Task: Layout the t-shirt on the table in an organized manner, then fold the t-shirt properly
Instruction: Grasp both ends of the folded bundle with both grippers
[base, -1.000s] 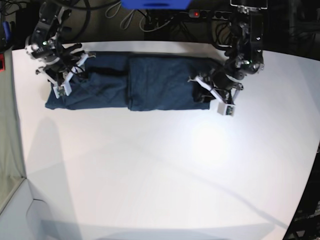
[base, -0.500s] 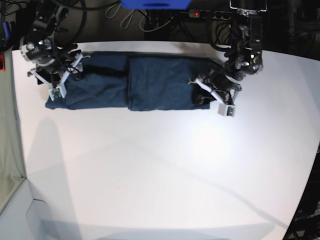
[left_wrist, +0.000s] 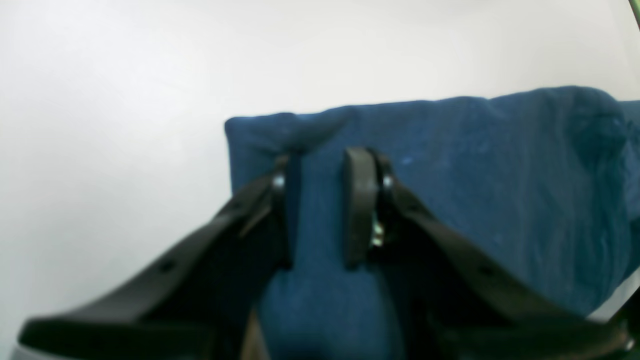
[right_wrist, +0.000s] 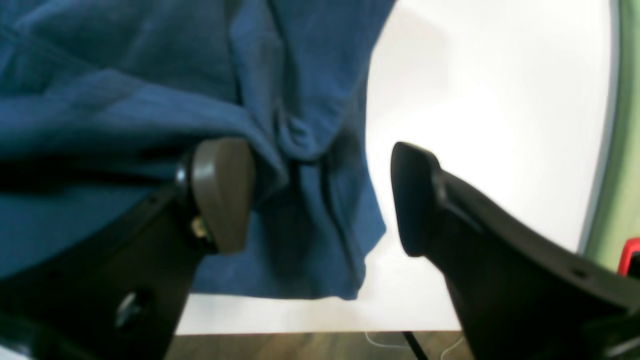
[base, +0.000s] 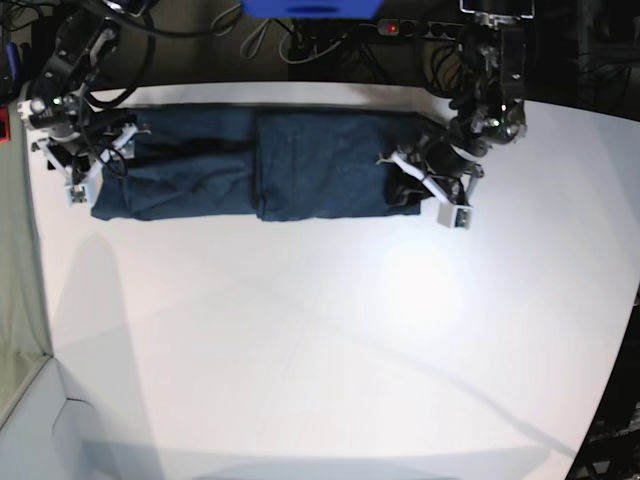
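The left hand (left_wrist: 320, 210) pinches a fold of the dark blue t-shirt (base: 260, 165) at one end of the garment, its two black fingers (left_wrist: 357, 200) drawn close with cloth filling the narrow gap between them. In the base view that hand (base: 420, 185) sits at the shirt's right-hand end, low against the fabric.

The right hand (right_wrist: 320, 200) stands spread wide at the shirt's opposite end, one brown-padded finger (right_wrist: 220, 192) over the rumpled cloth and the other over bare white tabletop (right_wrist: 475, 125) just past the shirt's edge; nothing is caught between them. From the base camera, that hand (base: 85, 165) hangs at the left-hand end of the shirt, beside its corner.

The t-shirt lies as a long, narrow band across the far side of the tabletop (base: 330, 350), a doubled layer forming a raised panel from its middle towards the left hand. Its left portion is creased and uneven. A power strip with a red light (base: 392, 28) and tangled cables lie beyond the far edge of the tabletop, behind the shirt.
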